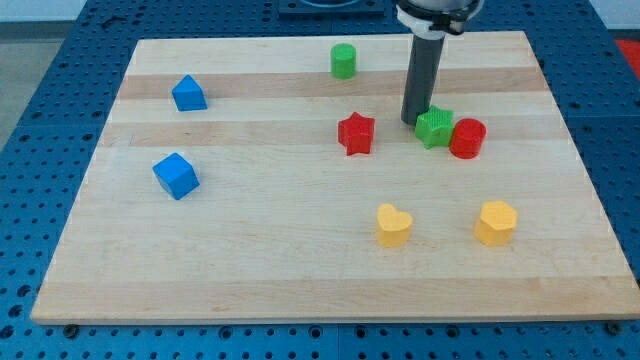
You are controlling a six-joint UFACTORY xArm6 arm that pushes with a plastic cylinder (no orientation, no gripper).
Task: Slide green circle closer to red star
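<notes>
tip (pixel 413 121): bare rod, nothing to close; touching green star (pixel 434 127), centre right
green circle (pixel 344 61): upper centre, up-left of tip
red star (pixel 356 133): below circle, apart

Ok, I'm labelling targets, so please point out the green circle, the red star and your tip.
green circle (pixel 344 61), camera view, middle of its side face.
red star (pixel 356 132), camera view, centre of its top.
my tip (pixel 412 122), camera view, the rod's very end, beside the green star (pixel 435 126).
</notes>
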